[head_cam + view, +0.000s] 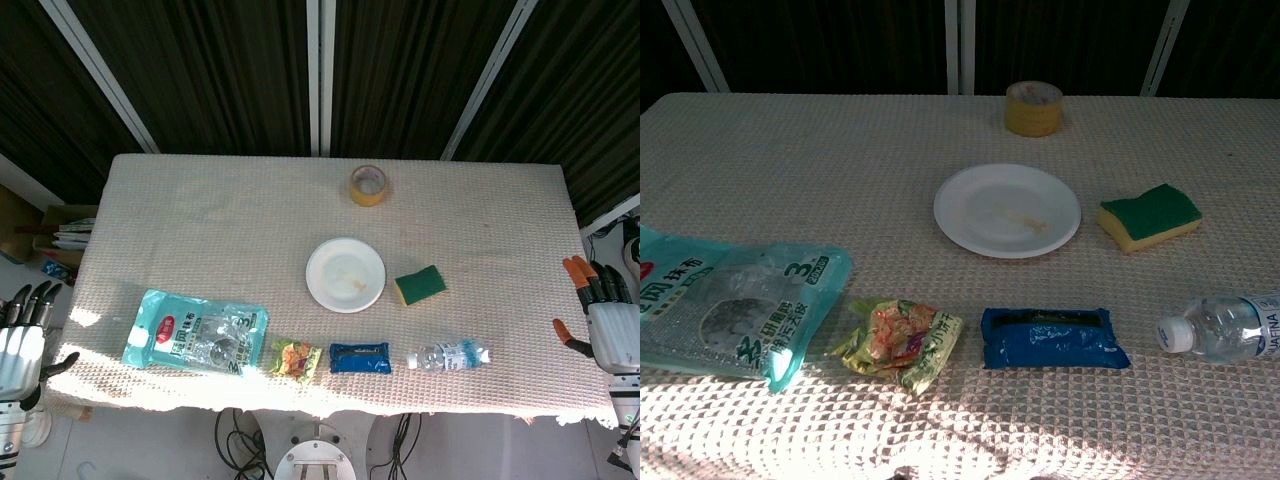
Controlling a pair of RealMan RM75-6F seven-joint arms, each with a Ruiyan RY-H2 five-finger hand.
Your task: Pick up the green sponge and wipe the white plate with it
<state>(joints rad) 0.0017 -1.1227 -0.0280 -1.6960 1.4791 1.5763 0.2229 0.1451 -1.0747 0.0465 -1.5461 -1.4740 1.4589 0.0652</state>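
Tabletop [200,220] w/ beige waffle-weave cloth fills most of both views. Biggest item: teal cloth pack [195,345] lying flat, near-left. White plate [345,274] sits abt centre, faint smears on it. Green sponge [420,285], green face up over yellow layer, lies just right of the plate, not touching it. Near edge, L to R after the pack: small yellow-green snack packet [295,359], blue wrapped packet [360,357], water bottle [448,355] on its side w/ cap pointing left. Yellow tape roll [368,185] stands at far side, beyond the plate. Left robot hand [22,345] hangs off the tabletop's left edge, fingers apart, holding nothing; well apart from the sponge, w/ the pack and plate between. Right robot hand [605,325] is off the right edge, orange-tipped fingers spread, also empty; sponge lies to its left on the tabletop, closer to this hand than the other but still clearly apart. Chest view shows neither hand.
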